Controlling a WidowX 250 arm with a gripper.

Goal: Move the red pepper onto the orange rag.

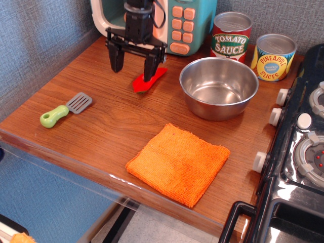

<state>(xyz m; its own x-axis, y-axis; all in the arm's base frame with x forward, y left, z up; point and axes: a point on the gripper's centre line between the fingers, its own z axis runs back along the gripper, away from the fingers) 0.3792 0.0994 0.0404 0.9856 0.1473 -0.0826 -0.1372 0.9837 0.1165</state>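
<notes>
The hand (132,67) is hanging over the back left part of the bench (101,131), its two dark fingers (116,55) spread wide and pointing down. It is gripping nothing. The pepper (146,82) is lying on the bench under the hand's right-hand side as seen in the picture: the finger on that side is standing in front of the pepper's middle, so that part of the red body is hidden behind it. Whether that finger is touching the pepper cannot be told. The other finger is standing well clear of the pepper, over bare wood. The pepper is lying slantwise, its pointed red tip aiming up and right toward the bowl (219,87), its lower left end showing a little green.

The rag (178,163) is lying flat near the front edge of the bench, roughly square to its edges, well apart from the pepper and from the hand. The bowl is sitting between the pepper and the stove (304,147), just behind the rag. A spatula (65,110) with a green handle is resting at the left side of the bench, apart from everything else. Behind the hand a toy microwave (182,20) is standing against the wall, and two cans (231,35) are standing behind the bowl.
</notes>
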